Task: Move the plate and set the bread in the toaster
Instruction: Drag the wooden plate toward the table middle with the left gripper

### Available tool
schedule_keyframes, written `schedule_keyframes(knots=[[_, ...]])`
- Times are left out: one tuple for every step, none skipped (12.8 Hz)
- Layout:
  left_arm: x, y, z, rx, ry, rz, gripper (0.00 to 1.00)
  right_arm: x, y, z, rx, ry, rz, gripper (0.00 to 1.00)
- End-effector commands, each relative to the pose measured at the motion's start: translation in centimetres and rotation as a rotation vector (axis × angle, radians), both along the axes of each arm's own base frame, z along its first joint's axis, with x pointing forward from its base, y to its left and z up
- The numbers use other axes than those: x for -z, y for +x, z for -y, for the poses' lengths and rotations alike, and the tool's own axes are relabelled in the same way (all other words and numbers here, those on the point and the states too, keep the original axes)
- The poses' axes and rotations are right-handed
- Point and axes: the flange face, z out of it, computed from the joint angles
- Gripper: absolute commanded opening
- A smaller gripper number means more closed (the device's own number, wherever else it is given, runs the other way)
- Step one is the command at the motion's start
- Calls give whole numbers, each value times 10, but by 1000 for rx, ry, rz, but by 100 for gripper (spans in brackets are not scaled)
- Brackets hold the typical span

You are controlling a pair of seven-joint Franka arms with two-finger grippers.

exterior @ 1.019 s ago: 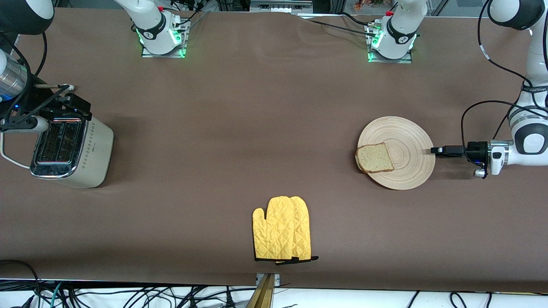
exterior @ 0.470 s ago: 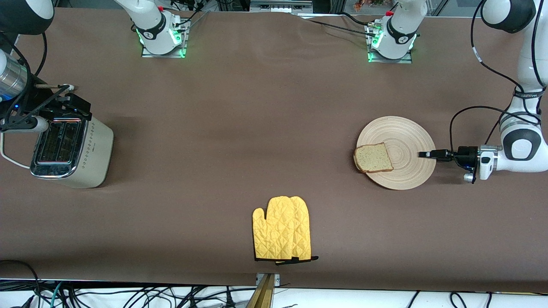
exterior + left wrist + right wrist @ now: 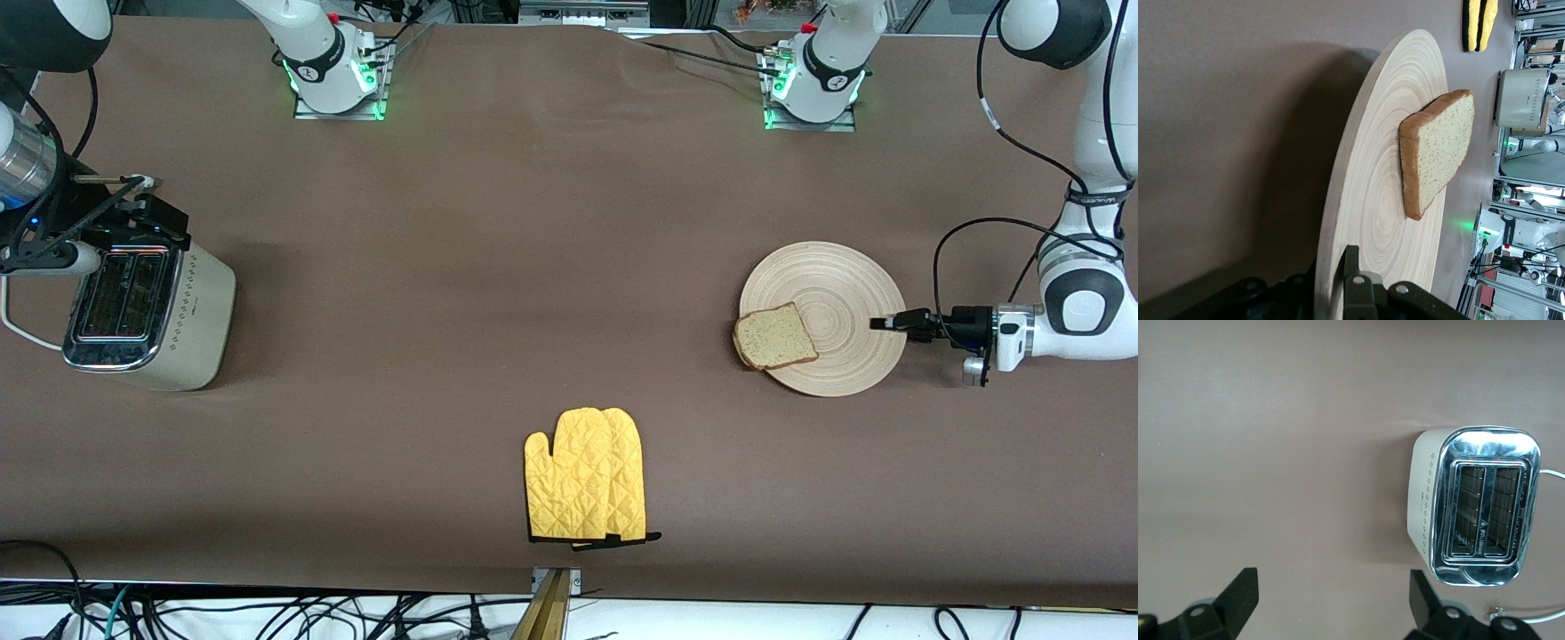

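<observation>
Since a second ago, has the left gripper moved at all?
Yes. The left gripper has come in toward the right arm's end of the table, over the plate rim; the oven mitt stays put.

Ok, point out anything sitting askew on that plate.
The bread lies off-centre on the plate, one corner overhanging the rim toward the toaster's end. The left pincer grips the plate's edge; nothing else stands out.

No text, label or number can be read on anything in these views.
</observation>
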Motion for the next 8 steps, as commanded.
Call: schedule_keyframes(knots=[[-8,16,32,23,-70,36,0,-5,1,2,-7,12,8,100],[-10,20,43,-8,-122,42,0,-5,1,3,-7,7,8,100],[-14,26,56,-24,-166,44,0,-5,1,2,-9,6,8,100],[-16,31,79,-8,-190,46,0,-5,1,2,-9,7,8,100],[-16,36,107,0,-222,42,0,-5,1,1,-10,7,8,100],[-17,40,133,6,-256,41,0,-5,1,1,-9,7,8,100],[-19,45,163,33,-274,42,0,-5,1,2,-7,7,8,100],[-19,47,196,62,-298,44,0,-5,1,3,-6,9,8,100]])
